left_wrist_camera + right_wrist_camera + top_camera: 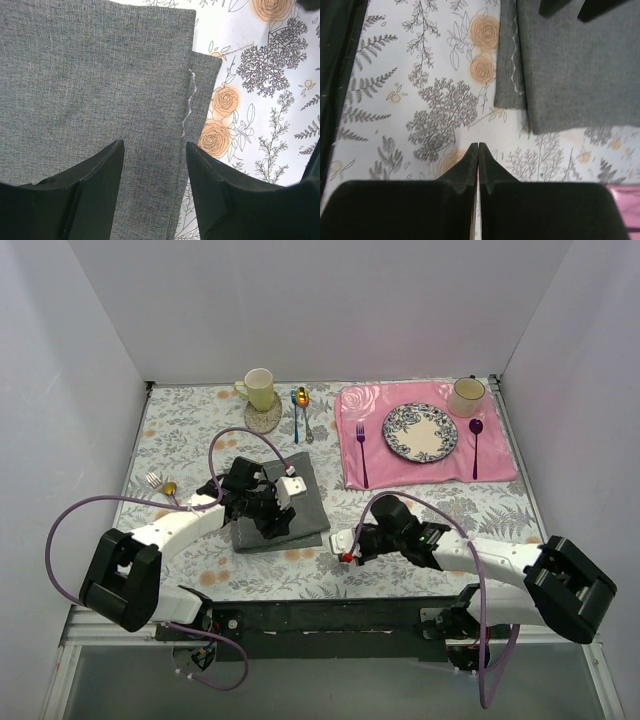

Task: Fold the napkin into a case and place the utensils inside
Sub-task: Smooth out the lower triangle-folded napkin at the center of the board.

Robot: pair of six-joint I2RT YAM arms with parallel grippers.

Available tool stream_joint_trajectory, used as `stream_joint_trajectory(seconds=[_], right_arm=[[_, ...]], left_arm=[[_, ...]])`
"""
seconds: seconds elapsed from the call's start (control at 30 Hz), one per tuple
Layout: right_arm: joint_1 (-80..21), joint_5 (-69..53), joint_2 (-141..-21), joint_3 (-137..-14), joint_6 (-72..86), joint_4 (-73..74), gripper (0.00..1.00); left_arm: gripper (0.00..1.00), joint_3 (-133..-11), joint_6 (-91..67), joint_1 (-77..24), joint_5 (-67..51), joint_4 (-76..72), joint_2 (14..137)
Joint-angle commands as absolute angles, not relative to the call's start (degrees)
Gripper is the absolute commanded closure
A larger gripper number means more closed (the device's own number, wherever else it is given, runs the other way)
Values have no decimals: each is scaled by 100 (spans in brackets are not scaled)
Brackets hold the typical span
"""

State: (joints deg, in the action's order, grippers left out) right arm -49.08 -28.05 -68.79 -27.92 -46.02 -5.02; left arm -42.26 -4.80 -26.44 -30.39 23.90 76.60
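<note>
The dark grey napkin [300, 502] lies folded on the flowered tablecloth, and a lower layer with a white stitched edge [189, 102] sticks out past the top layer. My left gripper [272, 523] [155, 150] hovers open just over the napkin [90, 75] near that edge, holding nothing. My right gripper [338, 543] [478, 146] is shut and empty over the bare cloth, just off the napkin's [570, 65] near right corner. The small silver fork [154, 480] and the small spoon [170, 488] lie far left of the napkin.
A cream cup on a coaster [260, 390] stands at the back, with a blue-handled spoon [297, 405] beside it. The pink placemat [500, 465] at the right carries a patterned plate [420, 432], a purple fork [361, 452], a purple spoon [476, 445] and a mug [467, 395].
</note>
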Motion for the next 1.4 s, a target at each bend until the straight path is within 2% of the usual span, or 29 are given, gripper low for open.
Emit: stream_joint_trajectory(seconds=[0.0,0.43,1.13,1.23,1.37], right_arm=[[-5457,-1759,-7329,-2830,-5317,-2275,99],[-5730,-1899,-8674,-3304,-5467,-2812,99],[-5766,-1837,-9237,-3428,-5915,-2347,99],[-5757,-1793,-9264,-3428,-5950,-2320,99],[-5766,-1767,-9281,-3454,-5950,-2285,99]], left_arm=[[48,-4307,-545,-2672,-3015,2312,7655],[48,-4316,-483,-2681,-2988,2162,7761],[51,-3999,272,-2848,-2857,2514,7805],[53,-3973,386,-2874,-2821,2584,7805],[67,-3955,518,-2883,-2716,2689,7778]])
